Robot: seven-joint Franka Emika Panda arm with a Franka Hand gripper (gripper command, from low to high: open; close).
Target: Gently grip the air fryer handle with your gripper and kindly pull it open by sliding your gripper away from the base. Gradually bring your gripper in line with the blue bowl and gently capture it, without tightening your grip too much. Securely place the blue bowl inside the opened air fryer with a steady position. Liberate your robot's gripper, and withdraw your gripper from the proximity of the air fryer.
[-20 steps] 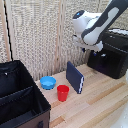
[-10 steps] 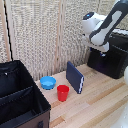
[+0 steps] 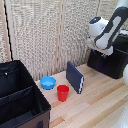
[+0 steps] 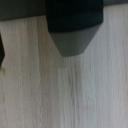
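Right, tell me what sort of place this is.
Probably a lab mock-up of a kitchen counter: a pale wooden tabletop, a woven reed screen as backdrop, and a black boxy air fryer beneath the white robot arm.

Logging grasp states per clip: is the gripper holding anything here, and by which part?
It is holding nothing. The gripper hangs by the air fryer; the blue bowl sits untouched.

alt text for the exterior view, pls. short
A white robot arm reaches down over a black air fryer at the exterior view's right, on a light wooden table. Nearer the middle sit a blue bowl, a red cup and an upright dark-blue book, with a black fabric bin at the exterior view's left.
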